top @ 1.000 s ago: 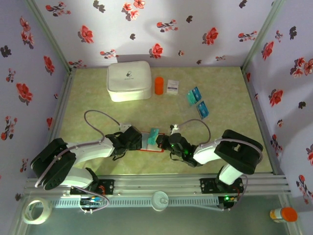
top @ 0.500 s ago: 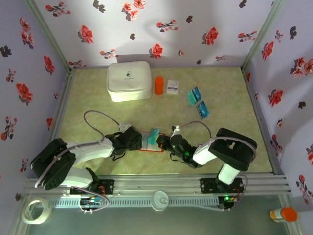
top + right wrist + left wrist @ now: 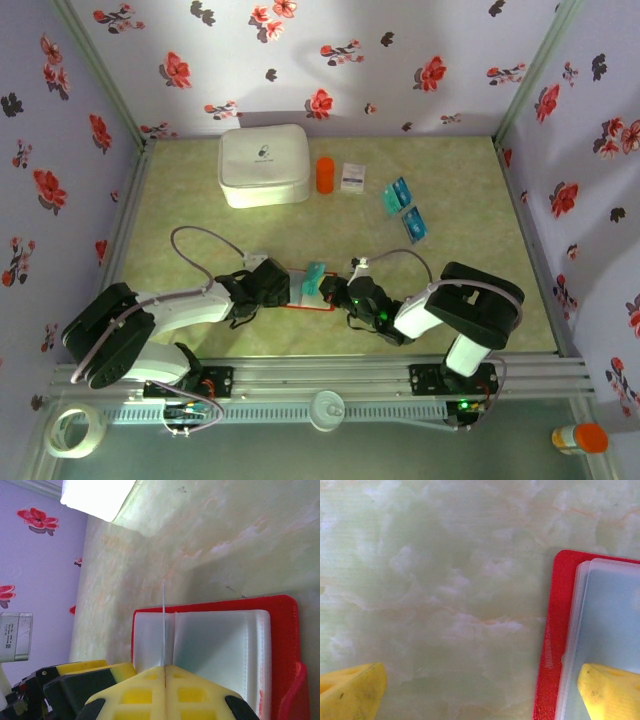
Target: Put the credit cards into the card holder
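Though walls [image 3: 400,40] floral, table [image 3: 470,190] marbled green.

left pincer [image 3: 279,285] at card holder [image 3: 304,300] left edge | right pincer [image 3: 335,290] opposite, teal credit card [image 3: 314,278] at its tip | spare credit cards [image 3: 405,209] well beyond right pincer
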Motion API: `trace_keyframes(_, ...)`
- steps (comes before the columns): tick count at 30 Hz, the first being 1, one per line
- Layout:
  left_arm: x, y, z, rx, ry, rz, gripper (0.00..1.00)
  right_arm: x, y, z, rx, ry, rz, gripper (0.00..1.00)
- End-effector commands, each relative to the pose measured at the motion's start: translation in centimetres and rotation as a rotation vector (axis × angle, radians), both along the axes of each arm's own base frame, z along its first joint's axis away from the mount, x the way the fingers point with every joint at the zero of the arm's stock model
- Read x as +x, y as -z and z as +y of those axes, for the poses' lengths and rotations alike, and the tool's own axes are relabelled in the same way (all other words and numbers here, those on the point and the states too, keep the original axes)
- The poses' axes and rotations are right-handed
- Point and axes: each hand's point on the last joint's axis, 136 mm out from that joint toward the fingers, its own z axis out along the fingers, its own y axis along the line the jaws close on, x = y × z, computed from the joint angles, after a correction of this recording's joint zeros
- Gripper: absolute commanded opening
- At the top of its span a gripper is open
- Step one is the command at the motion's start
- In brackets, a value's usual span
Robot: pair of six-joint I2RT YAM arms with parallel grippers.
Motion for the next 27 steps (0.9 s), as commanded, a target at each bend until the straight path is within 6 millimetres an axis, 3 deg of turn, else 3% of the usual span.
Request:
trace_keyframes(1, -1.9, 2.0, 2.6, 0.101, -0.009, 0.070, 0.99, -0.4, -0.2, 0.0, 0.009, 0.003, -0.005, 0.00)
trace_keyframes(13, -1.9, 2.1, 2.6, 0.100, -0.009, 0.070, 0.99, -0.7, -0.5, -0.1, -0.034, -0.006, -0.008, 0.00)
trace_keyframes(27, -1.9, 2.1, 2.6, 0.102, -0.010, 0.071, 0.99, -1.2, 1.1, 0.1, -0.009, -0.002, 0.019, 0.00)
